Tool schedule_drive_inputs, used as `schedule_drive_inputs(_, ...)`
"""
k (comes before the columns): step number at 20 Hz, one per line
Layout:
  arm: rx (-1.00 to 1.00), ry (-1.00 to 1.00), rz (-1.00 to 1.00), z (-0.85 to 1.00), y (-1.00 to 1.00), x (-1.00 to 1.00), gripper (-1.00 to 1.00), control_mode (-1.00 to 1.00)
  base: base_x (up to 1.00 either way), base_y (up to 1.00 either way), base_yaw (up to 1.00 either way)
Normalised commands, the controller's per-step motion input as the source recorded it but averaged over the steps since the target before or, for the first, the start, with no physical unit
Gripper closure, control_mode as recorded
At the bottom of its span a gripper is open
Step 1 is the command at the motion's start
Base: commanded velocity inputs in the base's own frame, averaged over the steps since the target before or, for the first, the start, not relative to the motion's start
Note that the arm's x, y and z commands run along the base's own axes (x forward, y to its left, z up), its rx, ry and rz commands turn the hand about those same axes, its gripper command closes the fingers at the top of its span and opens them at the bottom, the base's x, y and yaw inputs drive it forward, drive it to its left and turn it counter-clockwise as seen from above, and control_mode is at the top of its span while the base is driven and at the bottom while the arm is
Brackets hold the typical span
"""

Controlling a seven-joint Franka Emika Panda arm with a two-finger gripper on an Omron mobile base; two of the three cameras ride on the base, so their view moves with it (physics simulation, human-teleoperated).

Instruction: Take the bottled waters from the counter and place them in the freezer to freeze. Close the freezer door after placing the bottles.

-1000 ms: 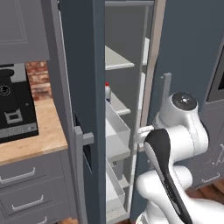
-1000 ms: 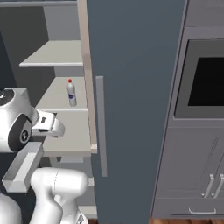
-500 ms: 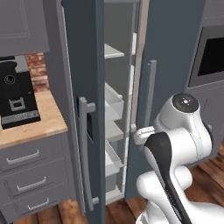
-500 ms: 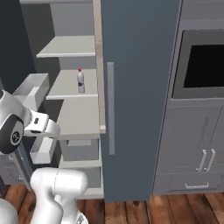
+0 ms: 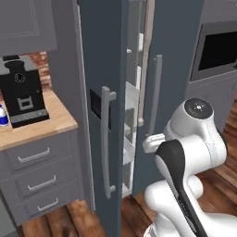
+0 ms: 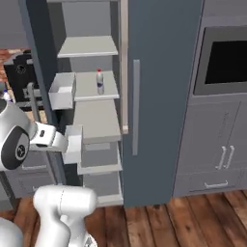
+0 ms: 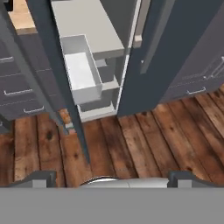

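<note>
Fetching the second bottle looks like the step in hand: gripper [image 7: 109, 181] spread wide and empty, pointing down at the floor. Red-capped bottle [image 6: 100, 81] stands on a freezer [image 6: 159, 72] shelf; blue-capped bottle [image 5: 2, 115] sits on the counter [image 5: 41, 127] beside the coffee machine [image 5: 23, 95]. Swing wide of the half-open freezer door [image 5: 102, 92], come at the bottle level, grip mid-body
</note>
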Motion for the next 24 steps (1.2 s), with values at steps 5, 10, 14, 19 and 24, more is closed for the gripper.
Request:
schedule_drive_inputs(5,0.0,0.0,0.0,0.0,0.0,0.0,-1.0,1.0,-1.0,0.69,-0.48)
schedule_drive_inputs(10,0.0,0.0,0.0,0.0,0.0,0.0,-1.0,1.0,-1.0,0.96,-0.41)
schedule_drive_inputs(14,0.0,0.0,0.0,0.0,0.0,0.0,-1.0,1.0,-0.39,1.0,-0.15)
schedule_drive_inputs(19,0.0,0.0,0.0,0.0,0.0,0.0,-1.0,1.0,0.27,1.0,0.13)
schedule_drive_inputs(24,0.0,0.0,0.0,0.0,0.0,0.0,-1.0,1.0,0.98,0.74,0.21)
